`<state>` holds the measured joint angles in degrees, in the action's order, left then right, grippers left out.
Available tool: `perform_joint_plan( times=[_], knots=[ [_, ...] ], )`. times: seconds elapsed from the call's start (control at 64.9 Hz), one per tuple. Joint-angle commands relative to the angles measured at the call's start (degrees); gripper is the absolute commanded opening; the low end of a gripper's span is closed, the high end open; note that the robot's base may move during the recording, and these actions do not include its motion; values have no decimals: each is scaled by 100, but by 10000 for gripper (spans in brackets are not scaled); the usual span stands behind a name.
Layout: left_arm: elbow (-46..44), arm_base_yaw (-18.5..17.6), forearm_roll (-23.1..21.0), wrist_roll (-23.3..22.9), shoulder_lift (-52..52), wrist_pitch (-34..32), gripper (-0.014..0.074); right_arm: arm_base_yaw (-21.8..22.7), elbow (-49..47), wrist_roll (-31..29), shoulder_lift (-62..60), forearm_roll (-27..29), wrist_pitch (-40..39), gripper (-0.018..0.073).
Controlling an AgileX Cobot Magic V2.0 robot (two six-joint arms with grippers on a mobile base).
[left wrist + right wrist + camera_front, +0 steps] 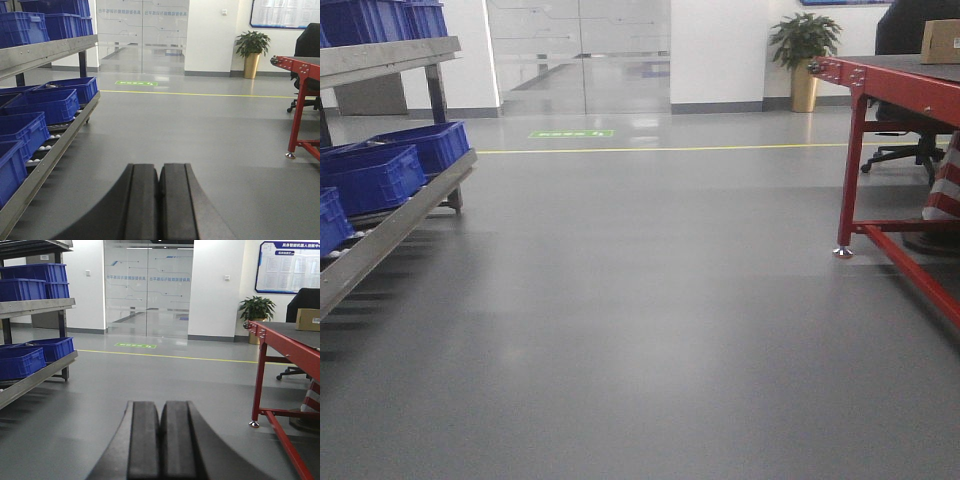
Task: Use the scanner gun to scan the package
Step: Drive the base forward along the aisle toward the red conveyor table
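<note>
Red table (280, 340), perhaps package (307, 319) atop

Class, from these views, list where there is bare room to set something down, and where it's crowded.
Free: the grey floor between the rack and the red table, back to the yellow line; also the tabletop short of the tan box. Crowded: the rack's shelves, packed with blue bins.

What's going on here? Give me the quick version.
Nothing is being handled right now. The left gripper and right gripper are both shut and empty, pointing out over open grey floor. A tan cardboard box with a small white label sits on the red table to the right, untouched. No scanner gun is in view. Blue bins sit on the rack on the left.
</note>
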<state>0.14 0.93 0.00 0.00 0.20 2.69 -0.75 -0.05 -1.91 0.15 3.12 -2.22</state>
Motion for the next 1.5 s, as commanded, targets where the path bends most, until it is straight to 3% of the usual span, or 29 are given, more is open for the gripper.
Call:
perform_joint_plan(
  times=[0.0,1.48],
  knots=[
    [-14,-1,-31,-60,-20,-66,-111,-5,5,-3,-15,-29,-126,-162],
    [-14,-1,-31,-60,-20,-66,-111,-5,5,-3,-15,-29,-126,-162]
  ],
)
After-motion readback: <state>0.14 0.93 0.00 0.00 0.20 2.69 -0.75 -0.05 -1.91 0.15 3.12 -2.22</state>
